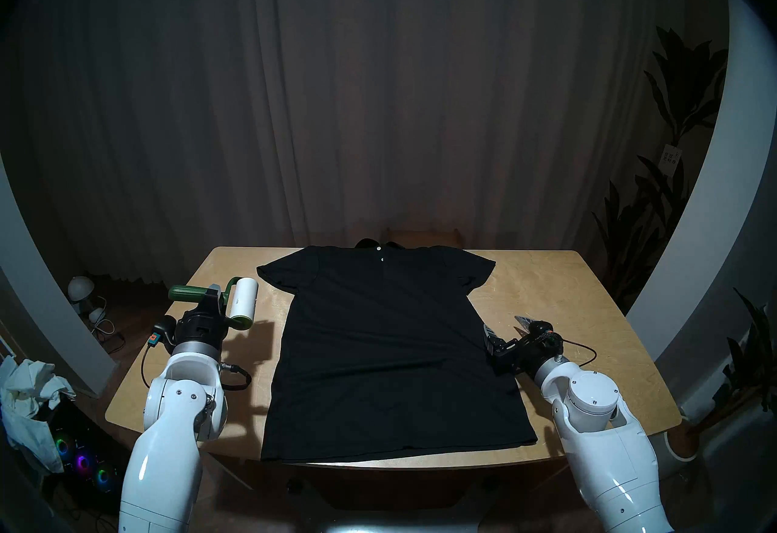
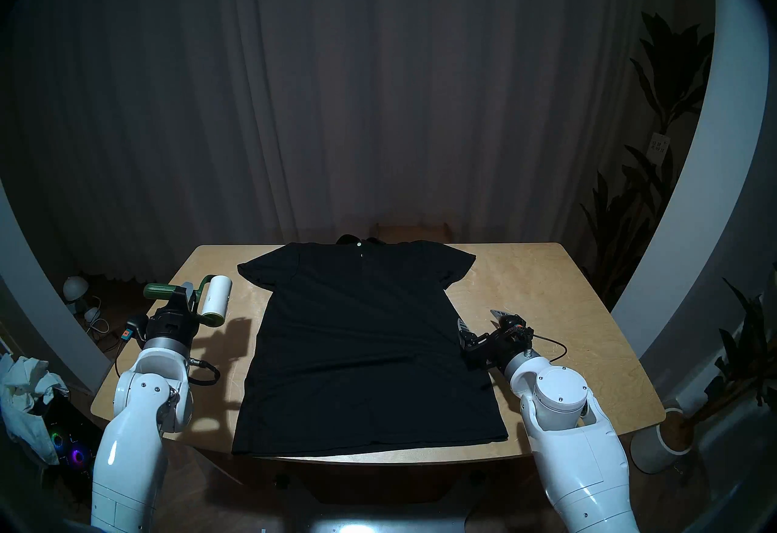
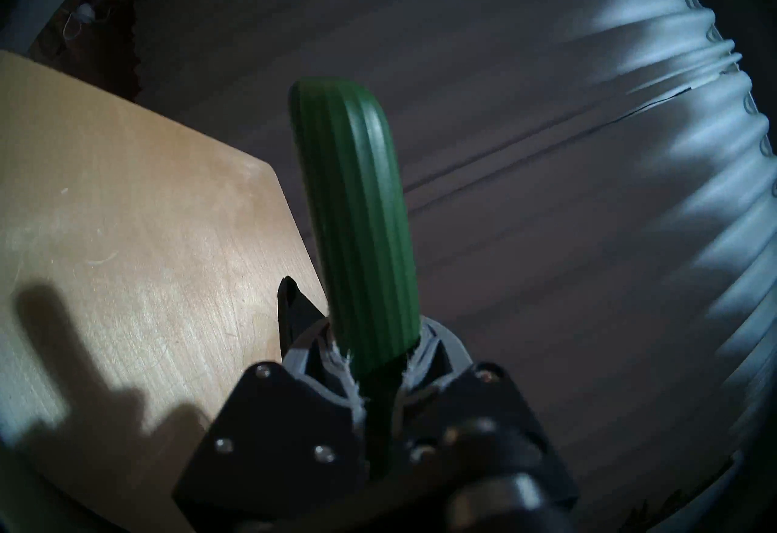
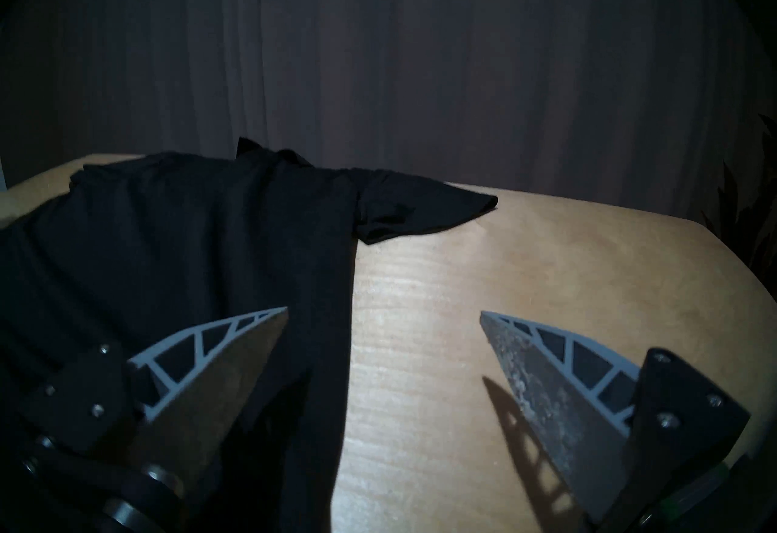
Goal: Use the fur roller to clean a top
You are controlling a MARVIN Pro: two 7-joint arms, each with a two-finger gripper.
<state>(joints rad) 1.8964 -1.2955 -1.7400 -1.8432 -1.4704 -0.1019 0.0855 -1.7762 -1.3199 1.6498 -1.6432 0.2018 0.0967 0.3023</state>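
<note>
A: Where is the fur roller (image 1: 235, 303)?

B: In the left gripper (image 1: 212, 295), off the left side of the black top (image 1: 378, 347) and above the wooden table (image 1: 546, 279). The jaws are closed tight on the dark green handle, which sticks out to the left in the head views, while the white roll hangs on the shirt side of the gripper, its long axis running roughly toward the far edge.

A: Is the roll touching the shirt?

B: No. It sits apart from the left sleeve, with bare wood between, and it throws a shadow on the table below (so it looks lifted, though I can't be sure from this angle).

A: And the left wrist view?

B: Only the ribbed green handle (image 3: 357, 225) rising out of the closed grey fingers, a corner of the table (image 3: 126, 204) beside it.

A: The other arm?

B: The right gripper (image 1: 506, 326) hovers at the shirt's right edge, jaws spread wide and holding nothing. In its own view one finger (image 4: 218, 372) stands over the black top (image 4: 189, 233), the other over bare wood.

A: How does the top lie?

B: Flat, sleeves spread, neck toward the far edge, hem at the near edge.
</note>
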